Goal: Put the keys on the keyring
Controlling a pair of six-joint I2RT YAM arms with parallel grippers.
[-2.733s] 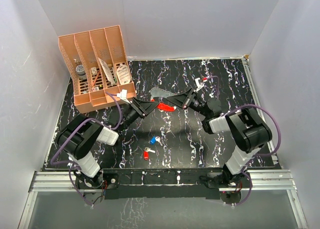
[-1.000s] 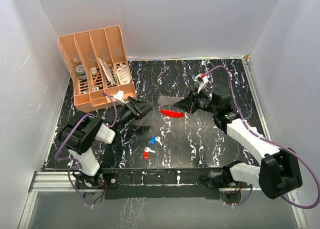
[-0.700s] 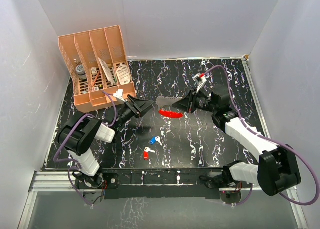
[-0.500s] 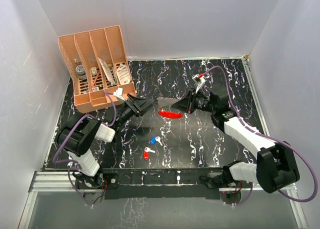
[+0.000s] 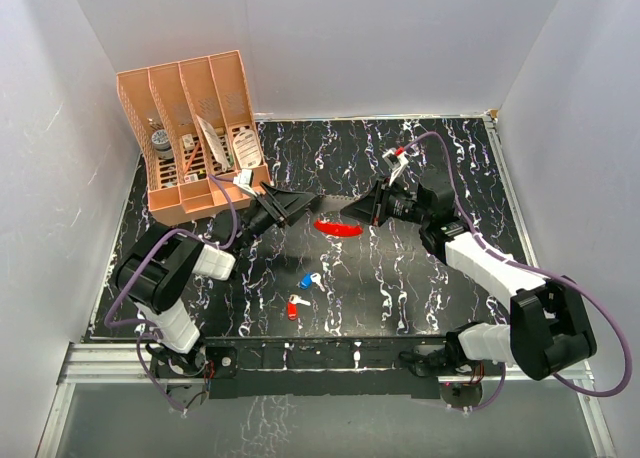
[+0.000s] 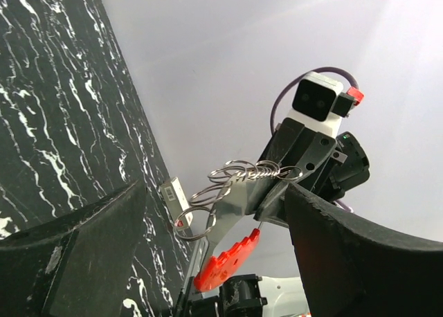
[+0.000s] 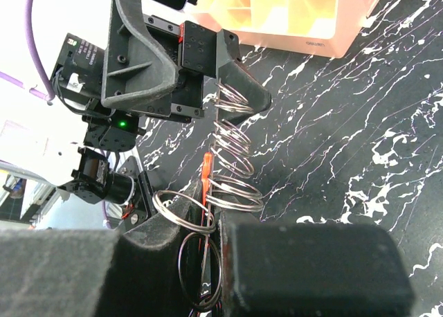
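The keyring [image 5: 335,227], a red curved strip with a grey band and several wire rings, hangs above the middle of the table. My right gripper [image 5: 358,211] is shut on it; the right wrist view shows its thin red edge [image 7: 206,170] and wire rings [image 7: 232,158] between the closed jaws [image 7: 214,223]. My left gripper [image 5: 292,206] is open just left of the keyring, apart from it. In the left wrist view the keyring [image 6: 225,261] hangs beyond the spread fingers [image 6: 214,189]. The blue-headed key [image 5: 305,280] and the red-headed key [image 5: 293,312] lie on the table nearer the front.
An orange slotted organizer [image 5: 190,128] with small items stands at the back left, close behind my left arm; it also shows in the right wrist view [image 7: 304,19]. White walls enclose the black marbled table [image 5: 440,308] on three sides.
My right arm has stretched out and carried the keyring slightly toward the front. My left gripper, which had drawn back from the keyring, has moved right and up toward it again.
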